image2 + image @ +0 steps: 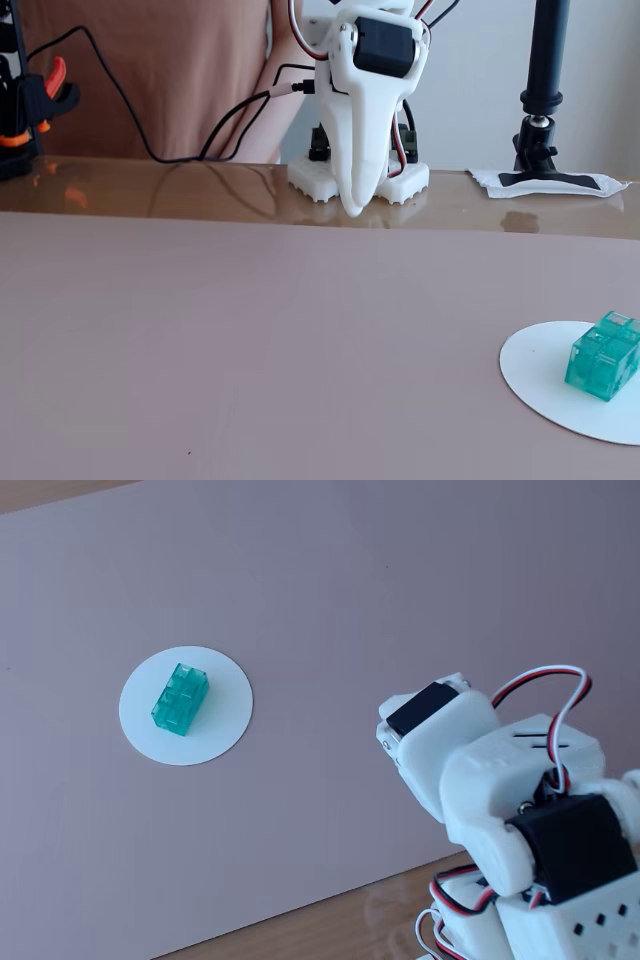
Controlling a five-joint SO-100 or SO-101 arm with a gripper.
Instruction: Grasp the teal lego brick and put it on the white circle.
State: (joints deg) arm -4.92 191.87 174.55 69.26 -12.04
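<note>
I see the teal lego brick lying flat on the white circle, inside its edge, studs up. I judge the placing done; nothing calls for another grasp, only keeping the arm clear. My gripper hangs well apart from the brick, near the arm's base, tip pointing down. Its jaws look closed together and hold nothing. The pink mat around the circle is bare.

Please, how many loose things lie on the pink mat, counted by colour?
Teal: 1, the teal lego brick, resting on the disc.
White: 1, the white circle.
Total: 2.
The pincer hangs apart from both.
</note>
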